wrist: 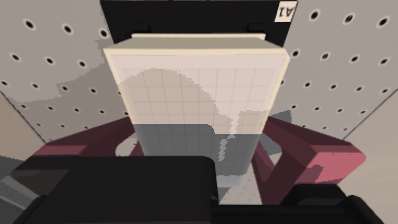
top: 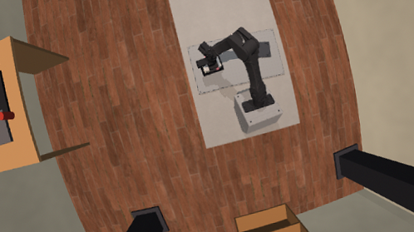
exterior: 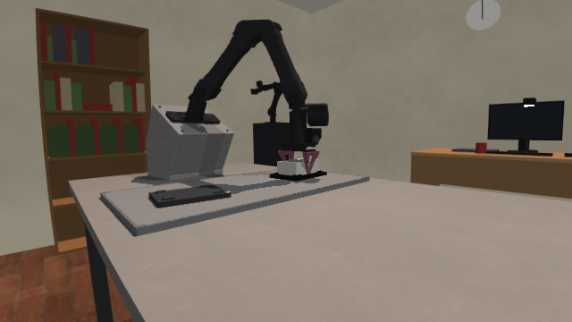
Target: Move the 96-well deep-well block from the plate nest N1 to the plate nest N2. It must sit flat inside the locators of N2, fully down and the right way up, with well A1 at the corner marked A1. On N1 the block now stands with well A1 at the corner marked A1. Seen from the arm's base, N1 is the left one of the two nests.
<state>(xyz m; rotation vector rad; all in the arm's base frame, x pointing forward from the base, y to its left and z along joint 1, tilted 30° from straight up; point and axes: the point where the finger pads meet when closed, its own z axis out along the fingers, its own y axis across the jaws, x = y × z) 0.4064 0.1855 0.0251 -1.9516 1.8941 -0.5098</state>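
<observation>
Deep-well block (wrist: 197, 107) sits on nest N1 (exterior: 298, 175), gripped on both sides by the claw (wrist: 200, 150). Nest N2 (exterior: 189, 196) lies well apart on the surface (exterior: 313, 250); nothing seems to stand between them.

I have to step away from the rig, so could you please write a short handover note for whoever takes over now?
Gripper: shut on the block, one finger on each side.
Block: not lifted, sitting in the left nest, A1 label at its corner.
Right nest: holds no block.
Done: approach and grasp.
Left: lift, carry to the right nest, seat flat with A1 matched, release.
</observation>
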